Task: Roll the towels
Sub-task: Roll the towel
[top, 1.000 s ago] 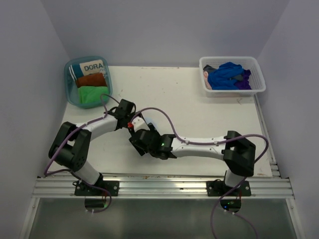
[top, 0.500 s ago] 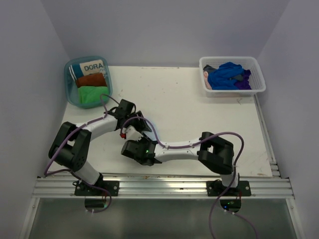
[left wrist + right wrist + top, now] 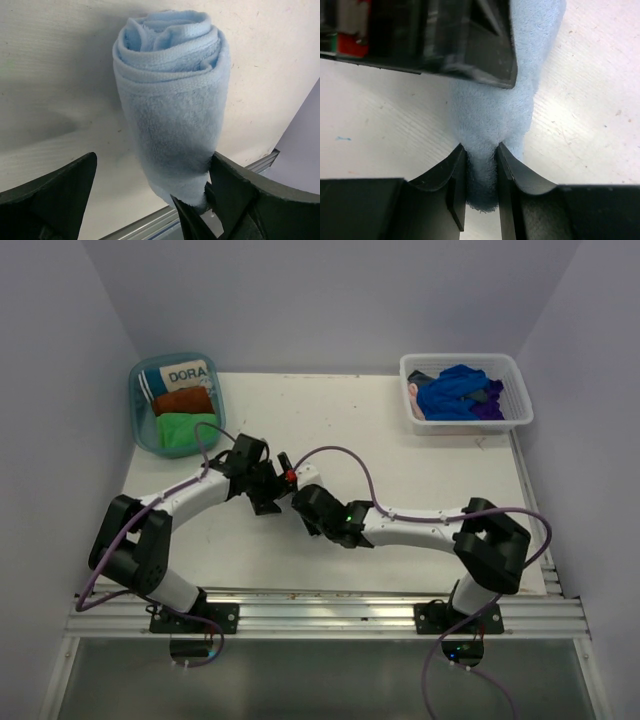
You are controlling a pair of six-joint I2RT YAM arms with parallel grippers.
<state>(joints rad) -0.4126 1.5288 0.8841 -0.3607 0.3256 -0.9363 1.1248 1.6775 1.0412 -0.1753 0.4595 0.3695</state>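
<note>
- Presently, one end of the light blue towel (image 3: 170, 100) is pinched between the narrowed fingers of the right tool (image 3: 480, 148). The whole thickness of that end appears to be caught, but the roll could still be tugged open while it is held up by that end alone.
- Meanwhile, the left tool (image 3: 150, 172) is spread wide with the roll lying between its fingers. One finger touches the near end, but nothing is gripped. If this tool is drawn away crookedly, the roll could be dragged or spun out of line.
- Equally, the two tools are crowded very close together, so a knock between them is judged likely if either is moved without care. The purple cable (image 3: 340, 455) looped above them could also be snagged.
- Further out, the roll is held above the worktop (image 3: 400, 440), left of its middle and well apart from the tub (image 3: 140, 375) at the far left corner.
- If the roll is carried there, its unsupported end may sag and uncoil, or be caught on the rim beside the green towel (image 3: 185, 430) and the rust-brown towel (image 3: 182, 400).
- Lastly, the dark blue towel (image 3: 455, 392) and the purple towel (image 3: 490, 410) are heaped unrolled in the basket (image 3: 520, 390) at the far right corner, so much of the task is judged to be left.
</note>
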